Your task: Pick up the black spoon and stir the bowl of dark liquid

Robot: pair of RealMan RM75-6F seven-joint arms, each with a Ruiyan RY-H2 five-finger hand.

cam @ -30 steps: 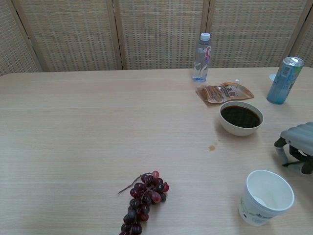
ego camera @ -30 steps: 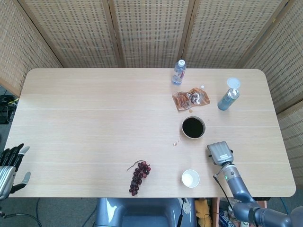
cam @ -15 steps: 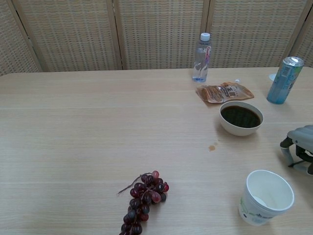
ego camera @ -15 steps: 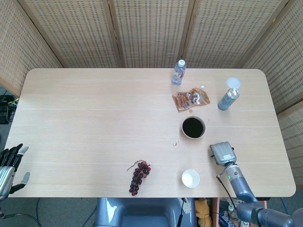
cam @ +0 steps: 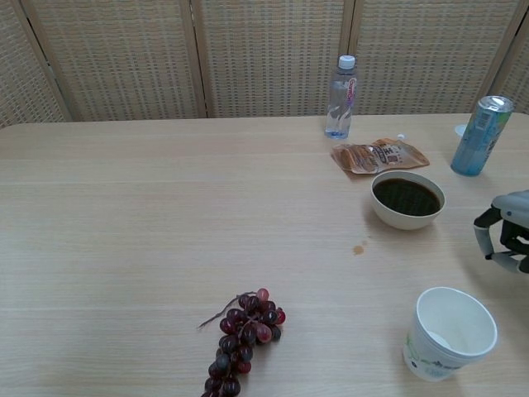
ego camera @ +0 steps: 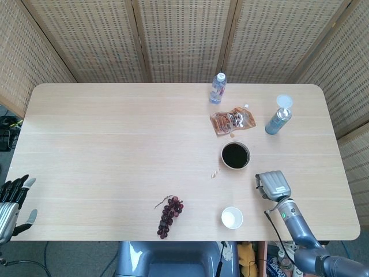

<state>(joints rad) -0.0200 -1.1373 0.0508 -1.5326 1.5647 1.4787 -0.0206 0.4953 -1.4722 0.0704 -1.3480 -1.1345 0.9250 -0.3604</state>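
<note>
— What's around you?

— A pale wooden tabletop (ego camera: 115, 138) with woven cane screens (ego camera: 184, 40) standing behind it.

— Start with what's nearest.

— My left hand (ego camera: 14, 199) hangs off the near left corner, clear of the tabletop, fingers straight and apart, holding nothing. Along the near edge lie a bunch of dark red grapes (cam: 244, 339) and, toward 3 o'clock from them, an upright white paper cup (cam: 450, 332).

— And your right hand?

— My right hand (ego camera: 273, 184) is over the tabletop at about 1 o'clock from the cup, back upward, fingers (cam: 484, 231) curved down. The chest view cuts it off at the edge, so I can't tell whether they close on anything.

— Where's the bowl?

— The bowl of dark liquid (cam: 407, 198) stands at 10 o'clock from that hand, near but apart. A small brown spot (cam: 359, 248) marks the wood at its 8 o'clock.

— Farther back?

— A flat brown pouch (cam: 378, 156) lies at the bowl's 12 o'clock. A teal can (cam: 479, 136) stands at the pouch's 3 o'clock, and a clear water bottle (cam: 341, 87) at its 11 o'clock, nearest the screens.
</note>
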